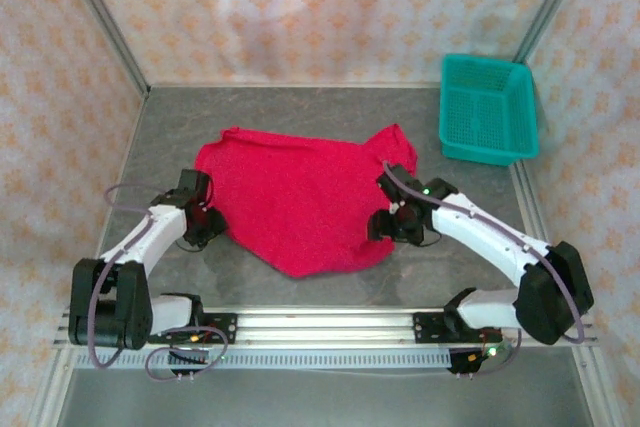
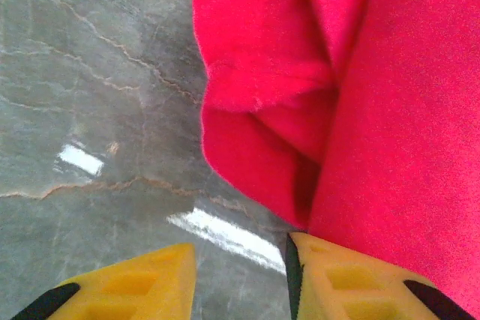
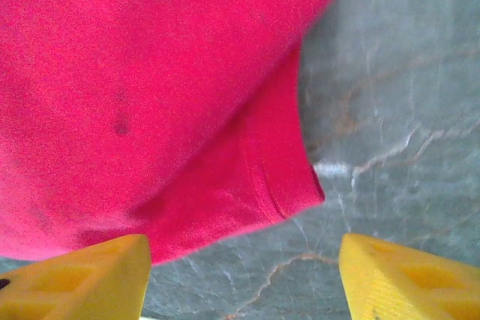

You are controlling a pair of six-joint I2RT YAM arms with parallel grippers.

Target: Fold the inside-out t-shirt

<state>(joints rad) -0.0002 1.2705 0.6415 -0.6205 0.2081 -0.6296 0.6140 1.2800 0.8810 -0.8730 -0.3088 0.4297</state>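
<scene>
Shirt (image 1: 300, 202), rumpled on the desk (image 1: 180, 127); my left hand (image 2: 240, 249) and right hand (image 3: 244, 243) flank its sides, both parted, ready to pinch.

One camera looks down from high behind the near edge over the whole desk (image 1: 330, 112); both wrist cameras stare down, very close, at t-shirt (image 1: 300, 197) edges it also covers

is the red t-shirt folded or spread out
Spread out, not neatly folded: the t-shirt lies as one wide, loose sheet on the table, with just a rumpled edge doubled over by the left gripper.
</scene>
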